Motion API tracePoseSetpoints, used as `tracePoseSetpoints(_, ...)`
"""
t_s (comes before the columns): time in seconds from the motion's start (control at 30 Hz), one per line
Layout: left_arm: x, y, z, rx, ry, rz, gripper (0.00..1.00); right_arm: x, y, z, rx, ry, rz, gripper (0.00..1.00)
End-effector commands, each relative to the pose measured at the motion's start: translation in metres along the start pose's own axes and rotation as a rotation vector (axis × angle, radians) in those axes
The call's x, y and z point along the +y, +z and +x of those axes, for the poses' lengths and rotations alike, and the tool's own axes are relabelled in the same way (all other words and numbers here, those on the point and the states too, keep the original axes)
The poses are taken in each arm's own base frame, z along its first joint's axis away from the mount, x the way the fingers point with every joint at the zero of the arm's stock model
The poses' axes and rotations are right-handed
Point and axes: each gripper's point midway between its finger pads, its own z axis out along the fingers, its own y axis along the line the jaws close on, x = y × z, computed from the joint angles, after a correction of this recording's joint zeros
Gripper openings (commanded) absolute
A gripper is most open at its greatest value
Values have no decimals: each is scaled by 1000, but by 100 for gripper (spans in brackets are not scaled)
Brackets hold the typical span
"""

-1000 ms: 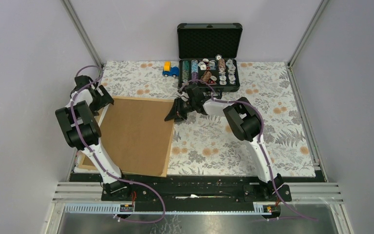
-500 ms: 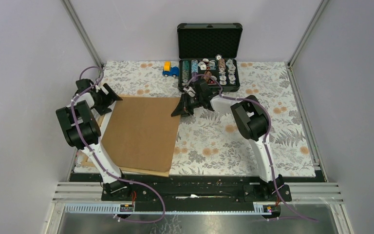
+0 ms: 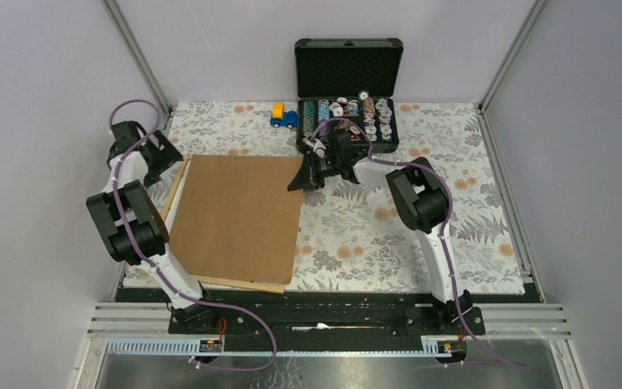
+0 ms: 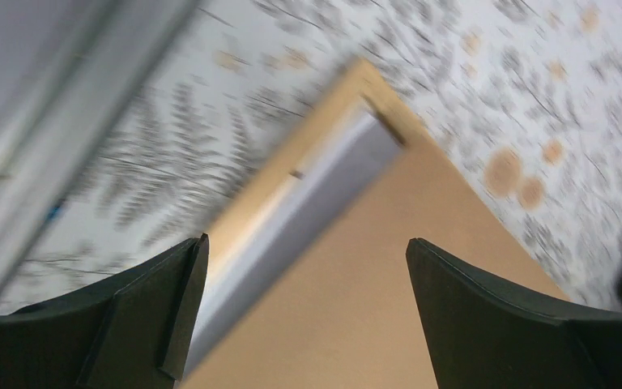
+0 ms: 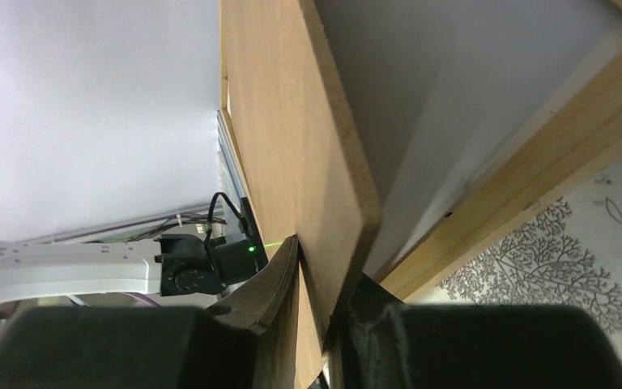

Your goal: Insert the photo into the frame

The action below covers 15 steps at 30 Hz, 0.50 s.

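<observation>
- The right fingers (image 5: 271, 279) pinched the far right corner of the brown backing board (image 3: 235, 215), one finger on each face, and held that corner raised off the frame (image 5: 534, 166).
- The left fingers (image 4: 154, 324) were spread wide and held nothing, hovering over the frame's far left corner.
- The frame lay flat at the left of the surface (image 3: 389, 235), mostly covered by the board.
- We saw the photo's sunset print in no view. A pale sheet (image 5: 453, 97) lay inside the frame under the board, and we could not tell whether it was the photo.
- We judged the step to be handling the board over the frame. Doing it well called for a firm corner pinch, slow travel, and keeping the board's low edge from dragging the sheet beneath. The left fingers could steady the frame.
- The surface wore a grey floral cloth. A black case (image 3: 348, 77) stood open at the far edge, with a toy truck (image 3: 283, 116) beside it.
- Plain pale walls and metal rails enclosed the cell.
</observation>
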Motion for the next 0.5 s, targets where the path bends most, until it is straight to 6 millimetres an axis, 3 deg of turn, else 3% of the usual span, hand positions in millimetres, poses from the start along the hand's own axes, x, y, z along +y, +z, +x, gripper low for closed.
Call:
tracePoseSetpoints(0.0,66,3,-20,-52,-65,-207,98,19,-7,-18,-95,-235,-60,4)
tracePoseSetpoints(0.17,60,28,9,47,-51,-124,98,15,-1,-12,-105,-269,-49,9)
tracePoseSetpoints(0.47,62,49,58,181,-129,-99,98,5,6,-14,-139,-281,-57,10)
